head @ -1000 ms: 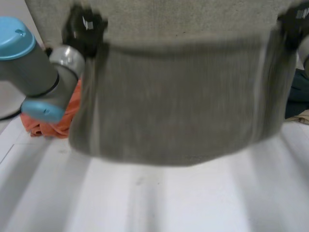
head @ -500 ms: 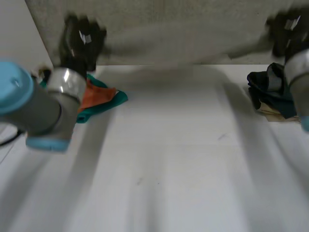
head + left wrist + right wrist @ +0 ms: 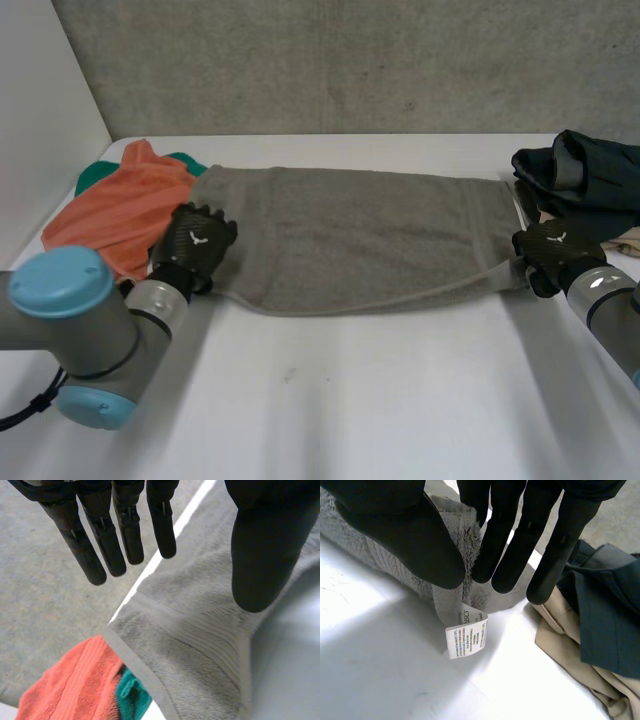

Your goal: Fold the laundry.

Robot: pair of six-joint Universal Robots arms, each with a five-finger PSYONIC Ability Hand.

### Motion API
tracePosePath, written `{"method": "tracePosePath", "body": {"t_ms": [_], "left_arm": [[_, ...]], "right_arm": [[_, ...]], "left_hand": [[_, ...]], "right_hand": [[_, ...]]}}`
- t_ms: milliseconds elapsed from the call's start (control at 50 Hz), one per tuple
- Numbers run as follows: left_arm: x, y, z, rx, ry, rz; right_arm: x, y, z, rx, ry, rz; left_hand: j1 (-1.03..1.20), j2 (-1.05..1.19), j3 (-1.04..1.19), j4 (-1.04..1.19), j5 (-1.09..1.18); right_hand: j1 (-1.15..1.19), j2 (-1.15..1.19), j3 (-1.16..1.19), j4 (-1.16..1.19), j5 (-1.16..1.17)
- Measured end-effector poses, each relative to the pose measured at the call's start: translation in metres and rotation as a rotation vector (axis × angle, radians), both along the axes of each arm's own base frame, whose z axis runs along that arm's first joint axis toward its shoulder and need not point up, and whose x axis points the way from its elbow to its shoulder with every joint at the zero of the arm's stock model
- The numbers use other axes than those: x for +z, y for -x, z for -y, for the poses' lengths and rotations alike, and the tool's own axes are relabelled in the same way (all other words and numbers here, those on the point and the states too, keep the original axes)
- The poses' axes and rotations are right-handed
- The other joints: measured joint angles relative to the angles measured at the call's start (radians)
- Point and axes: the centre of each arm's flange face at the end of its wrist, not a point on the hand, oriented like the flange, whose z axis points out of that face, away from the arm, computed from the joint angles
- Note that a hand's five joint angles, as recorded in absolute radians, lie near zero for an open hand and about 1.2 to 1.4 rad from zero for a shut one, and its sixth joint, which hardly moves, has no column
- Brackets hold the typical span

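White tabletop against a grey concrete wall. We note the grey terry towel spread flat across the middle. Over its near left corner, the left hand has fingers straight and thumb apart, holding nothing. At the near right corner, the right hand seemingly pinches the raised edge.

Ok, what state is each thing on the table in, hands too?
Grey towel: laid flat across the table.
Left hand: open, over the towel's corner.
Right hand: pinching the towel's other end.
Orange cloth: crumpled, on a green cloth.
Dark clothes: bunched in a pile.
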Motion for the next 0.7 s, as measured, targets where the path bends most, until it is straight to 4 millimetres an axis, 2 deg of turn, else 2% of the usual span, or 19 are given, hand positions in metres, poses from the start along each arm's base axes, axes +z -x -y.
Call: {"method": "tracePosePath", "body": {"t_ms": [140,340,540,700], "left_arm": [[0.010,-0.017,0.005,0.036,-0.081,-0.128],[-0.003,-0.042,0.012,0.055,-0.271,-0.204],[-0.009,-0.050,0.016,0.052,-0.311,-0.203],[-0.020,-0.042,0.027,0.009,-0.318,-0.203]], "right_arm": [[0.001,0.007,0.003,-0.024,-0.001,0.001],[0.000,0.010,0.004,-0.033,-0.011,0.001],[0.000,0.009,0.003,-0.031,-0.013,0.000],[-0.001,0.009,0.002,-0.029,-0.018,-0.002]], "left_hand": [[-0.032,-0.056,-0.059,-0.061,-0.059],[-0.032,-0.057,-0.059,-0.063,-0.061],[-0.028,-0.045,-0.047,-0.035,-0.029],[0.050,0.043,0.040,0.054,0.058]], "right_hand": [[0.000,0.000,0.000,0.000,0.000],[0.000,0.000,0.000,0.000,0.000],[0.000,0.000,0.000,0.000,0.000],[0.000,0.000,0.000,0.000,0.000]]}}
